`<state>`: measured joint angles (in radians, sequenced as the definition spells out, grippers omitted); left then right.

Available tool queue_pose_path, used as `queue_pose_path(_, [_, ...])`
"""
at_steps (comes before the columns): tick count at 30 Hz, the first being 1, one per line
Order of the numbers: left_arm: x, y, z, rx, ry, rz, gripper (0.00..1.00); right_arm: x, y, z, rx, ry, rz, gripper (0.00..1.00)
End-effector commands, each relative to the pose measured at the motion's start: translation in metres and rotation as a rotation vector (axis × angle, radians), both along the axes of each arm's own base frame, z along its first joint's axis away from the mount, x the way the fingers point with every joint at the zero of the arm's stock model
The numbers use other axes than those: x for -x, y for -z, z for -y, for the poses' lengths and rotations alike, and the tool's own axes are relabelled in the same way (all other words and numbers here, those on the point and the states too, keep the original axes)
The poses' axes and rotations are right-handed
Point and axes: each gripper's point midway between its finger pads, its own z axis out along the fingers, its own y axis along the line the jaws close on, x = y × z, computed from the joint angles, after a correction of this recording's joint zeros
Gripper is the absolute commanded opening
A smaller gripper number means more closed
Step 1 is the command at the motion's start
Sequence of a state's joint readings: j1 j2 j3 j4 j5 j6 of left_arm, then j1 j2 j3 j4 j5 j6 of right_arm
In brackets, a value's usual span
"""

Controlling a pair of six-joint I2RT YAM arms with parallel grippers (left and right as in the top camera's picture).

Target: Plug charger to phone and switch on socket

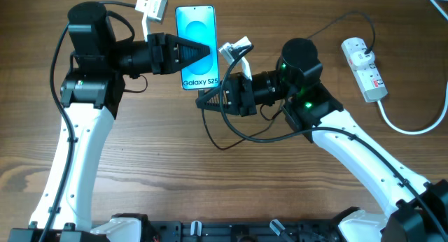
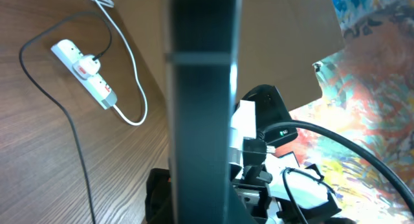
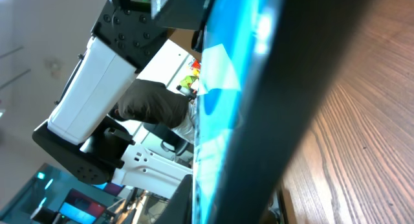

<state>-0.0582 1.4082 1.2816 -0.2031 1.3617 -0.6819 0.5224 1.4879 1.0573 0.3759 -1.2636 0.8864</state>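
Over wooden table [image 1: 140, 165], left claw [image 1: 203, 54] reaches sideways pinching phone [image 1: 194, 22]; right claw [image 1: 208, 98] pressed together below it.

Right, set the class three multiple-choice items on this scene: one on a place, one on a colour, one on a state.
1. Where is the plug head of the charger?
A. in the socket
B. on the phone
C. on the bare table

2. What colour is the phone's screen?
A. red
B. teal-blue
C. black

3. The left end effector is:
A. open above the table
B. shut on the phone
C. shut on the socket

Answers:
1 A: the white plug head sits in the strip, with its black cable leading off.
2 B: the screen glows teal-blue in the overhead view.
3 B: its fingers clamp the phone's side.
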Motion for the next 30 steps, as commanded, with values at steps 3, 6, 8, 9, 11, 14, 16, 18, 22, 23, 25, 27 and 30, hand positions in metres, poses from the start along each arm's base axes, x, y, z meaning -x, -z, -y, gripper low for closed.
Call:
queue_pose_path(3, [0.011, -0.007, 0.002, 0.014, 0.041, 0.015, 0.04, -0.014, -0.013, -0.004, -0.03, 0.089, 0.048, 0.04])
queue_pose_path(6, [0.011, -0.007, 0.002, 0.014, 0.041, 0.015, 0.04, -0.013, -0.027, -0.003, -0.07, 0.083, 0.056, 0.04])
queue_pose_path(8, [0.011, -0.007, 0.002, 0.014, 0.041, 0.015, 0.04, -0.014, -0.035, 0.0, -0.09, 0.086, 0.052, 0.04])
queue_pose_path(9, [0.011, -0.007, 0.002, 0.014, 0.041, 0.015, 0.04, -0.015, -0.036, 0.001, -0.094, 0.086, 0.048, 0.04])
queue_pose_path(11, [0.011, -0.007, 0.002, 0.014, 0.041, 0.015, 0.04, -0.018, -0.036, 0.005, -0.091, 0.092, 0.04, 0.04])
queue_pose_path(14, [0.011, -0.007, 0.002, 0.014, 0.041, 0.015, 0.04, -0.019, -0.036, 0.007, -0.089, 0.095, 0.037, 0.04])
queue_pose_path(16, [0.011, -0.007, 0.002, 0.014, 0.041, 0.015, 0.04, -0.02, -0.036, 0.006, -0.09, 0.101, 0.035, 0.04])
queue_pose_path(18, [0.011, -0.007, 0.002, 0.014, 0.041, 0.015, 0.04, -0.022, -0.036, 0.006, -0.09, 0.112, 0.025, 0.04])
queue_pose_path(22, [0.011, -0.007, 0.002, 0.014, 0.041, 0.015, 0.04, -0.032, -0.036, 0.012, -0.088, 0.152, 0.012, 1.0])
queue_pose_path(23, [0.011, -0.007, 0.002, 0.014, 0.041, 0.015, 0.04, -0.033, -0.035, 0.013, -0.085, 0.153, 0.01, 1.0])
queue_pose_path(25, [0.011, -0.007, 0.002, 0.013, 0.04, 0.015, 0.04, -0.03, -0.033, 0.016, -0.082, 0.129, 0.048, 1.0])
queue_pose_path(27, [0.01, -0.006, 0.002, 0.013, 0.04, 0.016, 0.04, -0.028, -0.027, 0.016, -0.068, 0.112, 0.067, 1.0])
queue_pose_path(30, [0.007, 0.001, 0.001, -0.006, 0.018, 0.012, 0.04, -0.031, -0.004, 0.016, -0.006, 0.123, 0.067, 1.0])
